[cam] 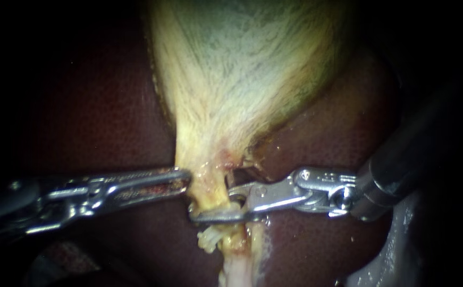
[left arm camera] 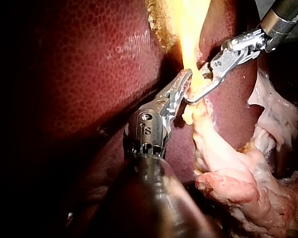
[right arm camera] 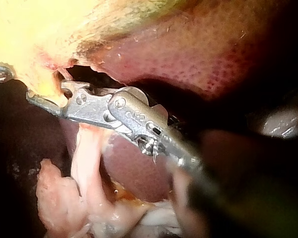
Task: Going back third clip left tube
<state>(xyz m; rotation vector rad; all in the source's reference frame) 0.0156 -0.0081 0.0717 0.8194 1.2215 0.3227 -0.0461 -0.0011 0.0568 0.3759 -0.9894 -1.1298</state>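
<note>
Tube (cam: 210,186), straddled by the right instrument (cam: 214,206) with jaws apart; withdrawal is best made straight back, so nothing is snagged.

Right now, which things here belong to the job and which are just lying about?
Job:
left instrument
right instrument, astride the tube
tube

Just there:
gallbladder
liver
loose tissue

I can make out a whitish clip on the tube.
</note>
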